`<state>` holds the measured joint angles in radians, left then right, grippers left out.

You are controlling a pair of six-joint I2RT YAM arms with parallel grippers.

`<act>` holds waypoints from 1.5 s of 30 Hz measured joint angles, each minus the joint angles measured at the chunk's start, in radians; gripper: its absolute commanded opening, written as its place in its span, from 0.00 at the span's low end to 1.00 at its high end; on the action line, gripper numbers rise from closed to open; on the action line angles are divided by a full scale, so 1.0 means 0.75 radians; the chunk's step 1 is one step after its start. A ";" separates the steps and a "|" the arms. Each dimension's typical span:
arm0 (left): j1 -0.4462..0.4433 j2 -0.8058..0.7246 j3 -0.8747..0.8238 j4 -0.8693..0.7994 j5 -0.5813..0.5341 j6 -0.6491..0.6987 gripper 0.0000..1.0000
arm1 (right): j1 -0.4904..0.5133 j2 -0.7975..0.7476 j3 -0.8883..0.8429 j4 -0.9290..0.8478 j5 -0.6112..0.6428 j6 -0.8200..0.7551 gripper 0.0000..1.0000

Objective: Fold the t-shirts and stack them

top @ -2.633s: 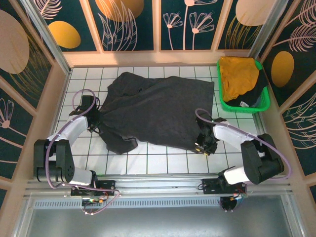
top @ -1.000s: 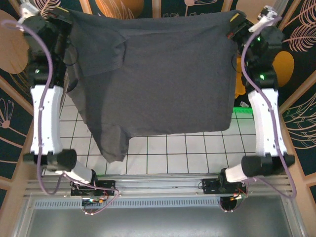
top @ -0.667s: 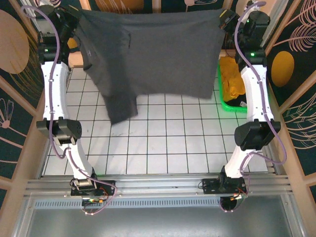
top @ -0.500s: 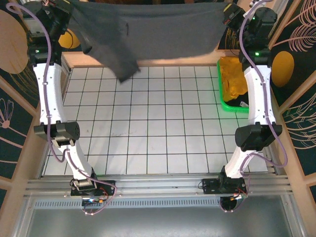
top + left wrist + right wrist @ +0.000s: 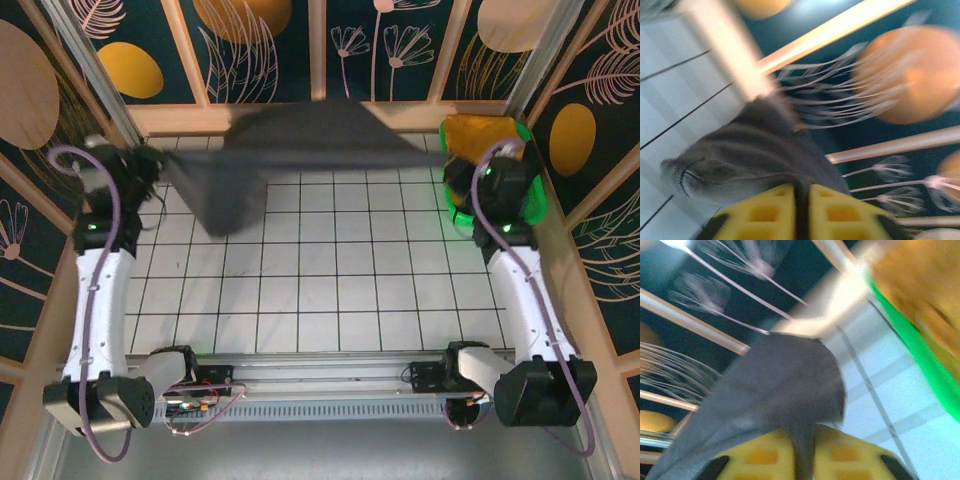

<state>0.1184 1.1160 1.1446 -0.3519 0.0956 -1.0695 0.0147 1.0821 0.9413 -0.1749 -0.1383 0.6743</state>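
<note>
Black shirt (image 5: 300,140) hangs blurred, stretched in the air over the far side of the table (image 5: 330,290) — left gripper (image 5: 801,207) and right gripper (image 5: 802,450) each pinch one end, pads nearly together on cloth. Yellow shirt (image 5: 482,135) sits in basket (image 5: 533,200), far right
</note>
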 measured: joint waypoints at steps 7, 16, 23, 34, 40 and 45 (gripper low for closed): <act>0.010 0.181 -0.379 -0.150 -0.039 0.076 0.54 | 0.003 0.159 -0.224 -0.209 0.015 -0.035 0.63; -0.520 0.231 -0.391 -0.267 -0.037 0.177 0.45 | 0.124 0.137 -0.194 -0.337 0.086 -0.122 0.63; -1.175 0.369 -0.475 -0.266 0.089 0.314 0.52 | 0.222 0.176 -0.059 -0.370 0.153 -0.164 0.63; -1.498 0.648 -0.385 -0.333 0.035 0.373 0.59 | 0.269 0.228 0.017 -0.382 0.164 -0.194 0.63; -1.517 0.732 -0.299 -0.419 -0.136 0.297 0.00 | 0.270 0.228 0.018 -0.388 0.164 -0.194 0.62; -1.486 0.610 -0.413 -0.439 -0.278 0.070 0.00 | 0.264 0.227 0.011 -0.392 0.190 -0.189 0.58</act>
<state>-0.9962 1.5734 0.8352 -0.6815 -0.1127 -1.0172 0.2131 1.2526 0.9493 -0.4690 0.0040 0.5327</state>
